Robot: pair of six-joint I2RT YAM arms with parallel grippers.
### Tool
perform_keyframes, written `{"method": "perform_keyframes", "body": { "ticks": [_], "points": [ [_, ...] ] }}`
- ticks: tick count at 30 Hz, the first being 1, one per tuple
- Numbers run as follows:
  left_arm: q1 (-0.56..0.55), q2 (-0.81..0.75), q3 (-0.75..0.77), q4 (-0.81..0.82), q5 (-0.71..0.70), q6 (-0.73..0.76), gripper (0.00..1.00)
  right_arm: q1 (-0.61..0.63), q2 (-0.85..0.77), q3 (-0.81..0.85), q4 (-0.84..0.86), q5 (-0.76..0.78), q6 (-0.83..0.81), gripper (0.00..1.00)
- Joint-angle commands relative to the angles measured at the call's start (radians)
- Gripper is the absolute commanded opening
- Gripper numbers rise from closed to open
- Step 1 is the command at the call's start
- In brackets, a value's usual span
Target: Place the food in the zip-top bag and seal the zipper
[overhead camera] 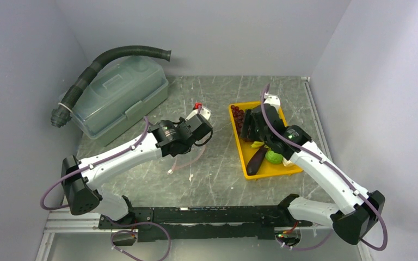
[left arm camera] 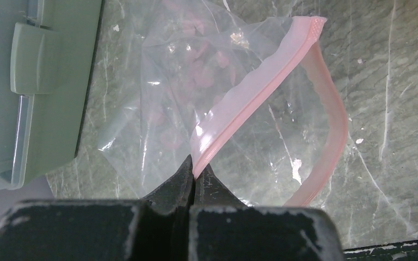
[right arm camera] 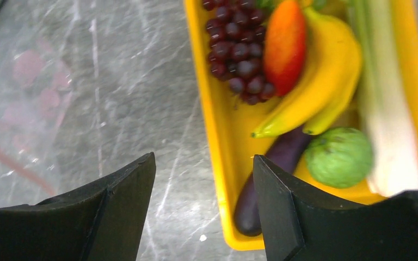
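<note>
The clear zip-top bag (left arm camera: pixel 179 81) is held up over the grey table with its mouth gaping. My left gripper (left arm camera: pixel 196 169) is shut on the near pink zipper strip (left arm camera: pixel 256 89); the other strip (left arm camera: pixel 337 125) bows away to the right. From above, the left gripper (overhead camera: pixel 200 115) is at mid-table. The food lies in the yellow tray (right arm camera: pixel 217 136): grapes (right arm camera: pixel 237 49), pepper (right arm camera: pixel 286 43), bananas (right arm camera: pixel 318 89), celery (right arm camera: pixel 383 109), eggplant (right arm camera: pixel 275 168) and a round green vegetable (right arm camera: pixel 338 156). My right gripper (right arm camera: pixel 204 160) is open and empty above the tray's left rim, near the eggplant.
The large translucent lidded tub (overhead camera: pixel 121 98) stands at the back left, just left of the bag (left arm camera: pixel 32 81). A black corrugated hose (overhead camera: pixel 103 62) arcs over it. The tray (overhead camera: pixel 275 169) sits right of centre. Walls close in on three sides.
</note>
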Motion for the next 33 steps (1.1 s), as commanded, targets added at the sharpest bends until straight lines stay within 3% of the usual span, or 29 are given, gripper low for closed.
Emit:
{"method": "perform_keyframes", "body": {
  "ticks": [1, 8, 15, 33],
  "points": [
    [-0.006, -0.037, 0.006, 0.014, 0.011, 0.004, 0.00, -0.079, 0.008, 0.079, -0.108, 0.083, -0.068, 0.70],
    [-0.006, -0.078, -0.031, 0.036, 0.021, 0.021, 0.00, -0.219, 0.078, 0.130, -0.177, 0.048, -0.126, 0.68],
    [-0.004, -0.114, -0.065, 0.075, 0.040, 0.054, 0.00, -0.345, 0.118, 0.074, -0.221, 0.039, -0.151, 0.67],
    [0.012, -0.205, -0.183, 0.254, 0.150, 0.168, 0.00, -0.460, 0.290, -0.022, -0.173, 0.089, -0.087, 0.64]
  ]
}}
